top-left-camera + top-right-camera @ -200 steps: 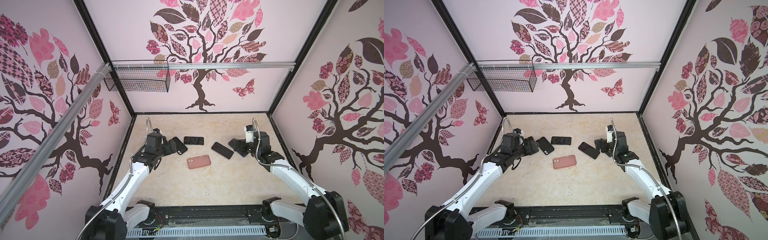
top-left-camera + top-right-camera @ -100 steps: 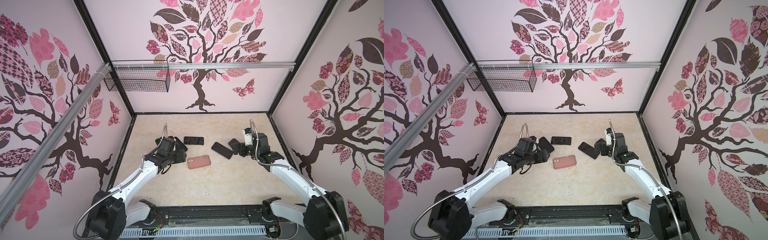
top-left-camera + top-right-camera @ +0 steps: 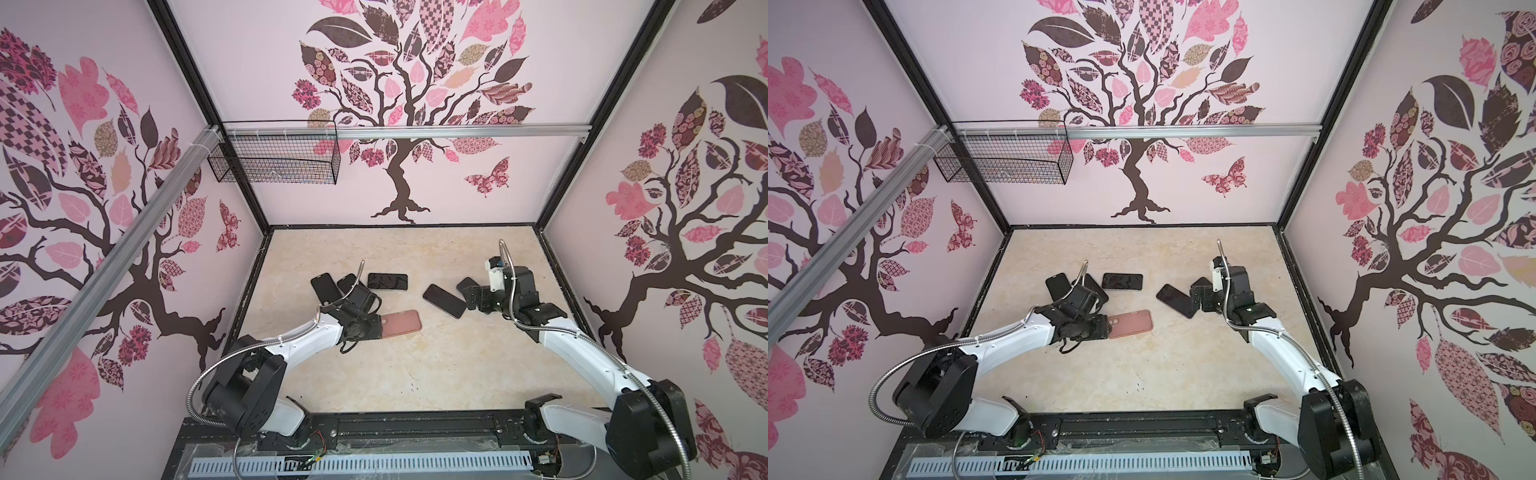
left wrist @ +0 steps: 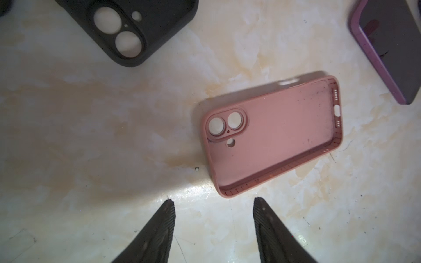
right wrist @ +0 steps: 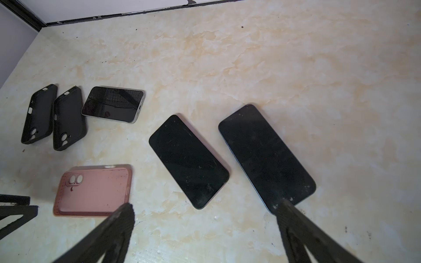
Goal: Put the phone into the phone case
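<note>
Marbled cream tabletop point(image 3: 436, 374), tree-decal walls point(image 3: 399, 104); pink case point(image 4: 273, 134) lies flat; left end effector point(image 4: 213, 199) and right end effector point(image 5: 206, 203) gape empty.

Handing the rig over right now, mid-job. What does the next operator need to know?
Left gripper: open, empty, by a corner of the pink phone case.
Right gripper: open, empty, over the end of a dark phone; a second dark phone lies beside it.
Case lies hollow side up on the table, nothing in it.
Silver-edged phone and two black cases sit farther off.
Done: nothing seated. Left: grasp a phone, seat it in the case.
</note>
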`<state>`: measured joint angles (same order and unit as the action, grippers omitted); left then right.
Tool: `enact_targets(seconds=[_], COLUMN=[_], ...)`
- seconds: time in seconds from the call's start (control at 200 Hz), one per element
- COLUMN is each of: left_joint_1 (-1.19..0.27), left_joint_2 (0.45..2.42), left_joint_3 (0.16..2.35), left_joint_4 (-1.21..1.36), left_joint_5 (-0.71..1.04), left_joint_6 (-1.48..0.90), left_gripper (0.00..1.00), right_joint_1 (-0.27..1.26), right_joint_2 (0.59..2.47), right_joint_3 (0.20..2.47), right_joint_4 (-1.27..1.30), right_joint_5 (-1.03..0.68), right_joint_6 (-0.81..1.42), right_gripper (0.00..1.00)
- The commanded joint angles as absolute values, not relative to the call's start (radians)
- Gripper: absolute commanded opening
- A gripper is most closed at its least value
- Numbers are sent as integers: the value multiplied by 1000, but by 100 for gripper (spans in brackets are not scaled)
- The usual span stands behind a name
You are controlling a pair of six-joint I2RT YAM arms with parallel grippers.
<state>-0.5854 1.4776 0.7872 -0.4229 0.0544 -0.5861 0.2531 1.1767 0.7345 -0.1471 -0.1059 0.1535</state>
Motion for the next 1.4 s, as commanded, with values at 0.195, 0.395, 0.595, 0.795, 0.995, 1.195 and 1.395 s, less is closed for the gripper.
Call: enact_targets(seconds=[0.195, 0.395, 0.595, 0.795, 0.995, 1.195, 1.395], left_joint_1=[-614, -617, -636, -686, -710, -723, -741], left_joint_2=[1555, 1606, 1635, 1652, 1648, 1605, 1549], left_joint_3=[808, 823, 846, 885, 888, 866, 841], left_joint_4=[-358, -364, -384, -440, -474, -493, -502], left_joint_5=[10, -20, -41, -87, -101, -108, -109], left_joint_6=[-619, -612, -607, -600, -610, -629, -657], left_gripper=[49, 40, 29, 20, 10, 6, 5], right_joint_1=[258, 258, 258, 258, 258, 258, 258], right_joint_2=[1195, 1197, 1198, 1207, 1205, 1204, 1210], right_joint_3=[772, 775, 775, 775, 775, 774, 775], right_joint_4=[-145, -148, -146, -146, -150, -153, -154], right_joint_5=[-88, -86, -75, -73, -72, -73, -76], right_joint_6=[137, 137, 136, 136, 136, 137, 136], right_gripper=[100, 100, 100, 100, 100, 100, 100])
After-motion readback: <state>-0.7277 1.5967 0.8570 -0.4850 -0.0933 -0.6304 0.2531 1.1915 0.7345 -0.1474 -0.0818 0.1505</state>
